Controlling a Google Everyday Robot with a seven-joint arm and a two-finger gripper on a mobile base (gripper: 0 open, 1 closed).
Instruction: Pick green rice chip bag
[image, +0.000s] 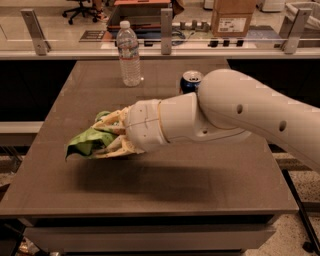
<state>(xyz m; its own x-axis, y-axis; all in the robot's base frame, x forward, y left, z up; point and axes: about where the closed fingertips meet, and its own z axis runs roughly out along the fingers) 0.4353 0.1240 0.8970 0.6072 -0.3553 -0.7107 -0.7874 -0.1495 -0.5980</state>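
The crumpled light-green foil chip bag (82, 144) juts leftward from the tan two-finger gripper (106, 138) clenched on its right end, seemingly above the brown tabletop (200, 190)

the smooth cream plastic gripper (103, 138), over the left of the matt table (200, 192), clamps the crinkled, glossy green rice chip bag (82, 143).

The arm (235, 115) is smooth and cream-white, built of thick rounded shells. Its big right-hand segment carries two small dark round holes. Thin seam lines ring the narrower wrist sleeve on the left. At the arm's left end, over the left of the surface (150, 190), the pincer (100, 140) has tan, ribbed fingers (114, 121), closed on the bag (82, 144).
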